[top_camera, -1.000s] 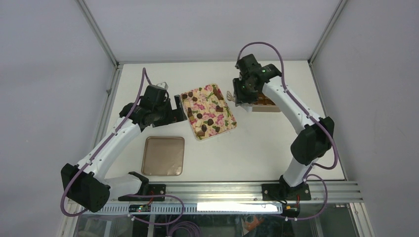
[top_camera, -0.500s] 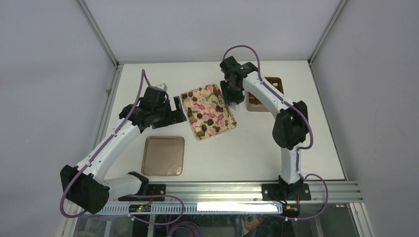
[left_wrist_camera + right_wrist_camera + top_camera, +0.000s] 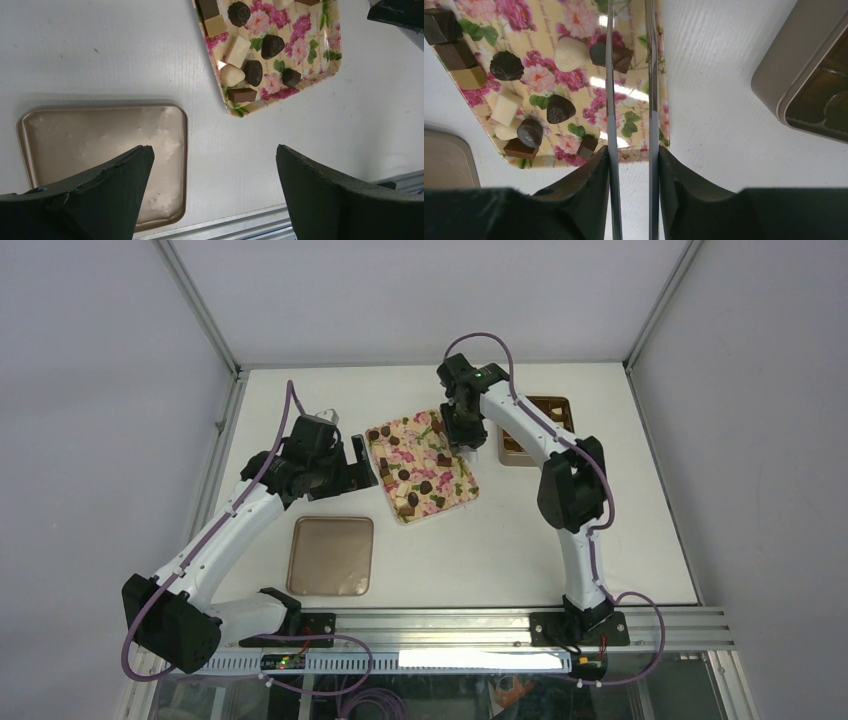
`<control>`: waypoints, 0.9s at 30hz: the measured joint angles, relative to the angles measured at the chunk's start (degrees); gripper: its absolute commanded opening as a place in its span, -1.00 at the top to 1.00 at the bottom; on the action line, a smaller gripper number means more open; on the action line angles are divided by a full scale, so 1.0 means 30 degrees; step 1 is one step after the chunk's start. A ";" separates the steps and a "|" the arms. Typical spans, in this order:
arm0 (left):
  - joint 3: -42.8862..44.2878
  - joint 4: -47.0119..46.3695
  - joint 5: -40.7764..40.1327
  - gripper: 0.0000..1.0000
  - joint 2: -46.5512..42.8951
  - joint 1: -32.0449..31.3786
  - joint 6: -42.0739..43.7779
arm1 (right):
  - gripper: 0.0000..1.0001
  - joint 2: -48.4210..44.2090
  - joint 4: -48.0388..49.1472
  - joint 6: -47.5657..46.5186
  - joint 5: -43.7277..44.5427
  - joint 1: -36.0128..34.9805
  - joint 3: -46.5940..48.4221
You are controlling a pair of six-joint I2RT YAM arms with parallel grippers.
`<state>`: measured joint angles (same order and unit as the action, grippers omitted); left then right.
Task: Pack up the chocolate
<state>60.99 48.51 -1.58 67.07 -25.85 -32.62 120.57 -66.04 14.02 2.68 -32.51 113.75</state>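
A robotics lab test cell. A plain white table (image 3: 500,540) sits inside an enclosure of bare grey panels (image 3: 90,420) framed by aluminium posts (image 3: 198,305). Two white-and-black robot arms, the left arm (image 3: 225,535) and the right arm (image 3: 575,490), are bolted to a metal rail (image 3: 450,620) along the near edge. Purple cables (image 3: 480,337) loop from them.

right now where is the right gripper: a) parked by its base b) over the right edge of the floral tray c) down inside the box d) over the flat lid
b: the right gripper hangs over the right edge of the floral tray, with the box off to its right and the lid far away at the near left.
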 measured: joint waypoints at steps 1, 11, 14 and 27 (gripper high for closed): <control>0.0000 0.0000 0.0000 -0.98 0.0000 0.0000 0.0000 | 0.21 0.0240 -0.0051 -0.0022 0.0015 0.0000 0.0240; 0.0000 0.0000 -0.0022 -0.98 0.0000 0.0000 0.0015 | 0.22 0.1749 -0.0452 -0.0364 0.0182 0.0000 0.2084; 0.0000 0.0000 -0.0022 -0.98 0.0007 0.0000 0.0066 | 0.39 0.1989 -0.0597 -0.0503 0.0197 0.0000 0.2375; 0.0000 0.0000 -0.0022 -0.98 0.0160 0.0000 0.0131 | 1.00 0.1647 -0.0925 -0.0648 0.0277 0.0007 0.2055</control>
<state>60.99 48.51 -1.65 67.55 -25.85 -32.23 125.51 -68.82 12.08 3.51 -32.49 119.92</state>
